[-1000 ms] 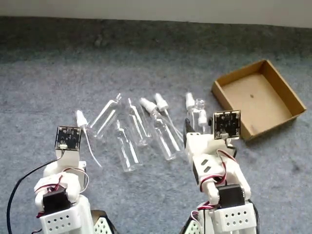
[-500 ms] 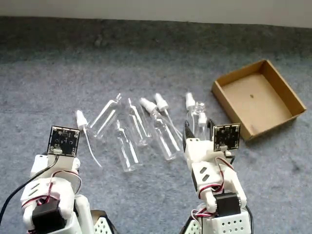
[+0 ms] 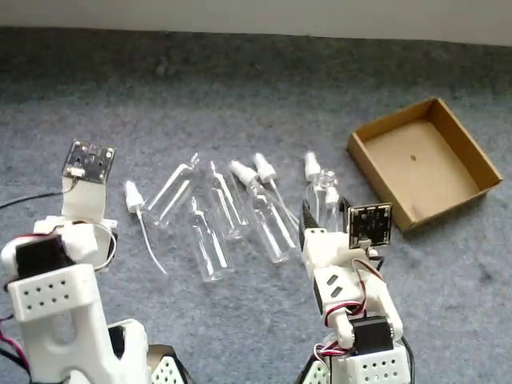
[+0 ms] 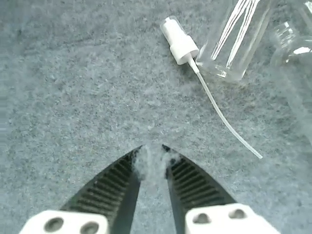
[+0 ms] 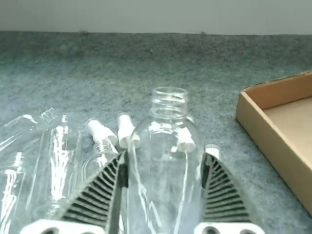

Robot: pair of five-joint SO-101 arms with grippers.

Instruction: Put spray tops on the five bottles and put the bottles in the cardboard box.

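1. Risking a slip of the clear, round-shouldered plastic bottle (image 5: 167, 136): pinching a smooth, curved wall at its widest part, and possibly squirting it forward out of the ribbed jaws by squeezing harder.
2. Risking a collision with the loose white spray tops (image 5: 127, 134) lying just behind that bottle, and with the clear bottles lying flat (image 3: 210, 240) beside it, by swinging low across the grey felt tabletop (image 3: 240, 88).
3. Risking a bent or snagged dip tube on the white spray top with the long thin tube (image 4: 179, 41), by pinching at the tube instead of the head.
4. Risking a tilted bottle on meeting that top, and so missing the open neck with the tube.
5. Gripping the clear bottle from both sides with the right claw (image 5: 164, 157), keeping it upright, neck uppermost and uncapped, with the shallow brown cardboard box (image 5: 258, 122) standing near on one side.
6. Hanging narrow and holding nothing with the left claw (image 4: 152, 148), low over the felt, with the long-tubed top lying flat ahead of the tips and apart from them, just beside the base of a lying bottle.
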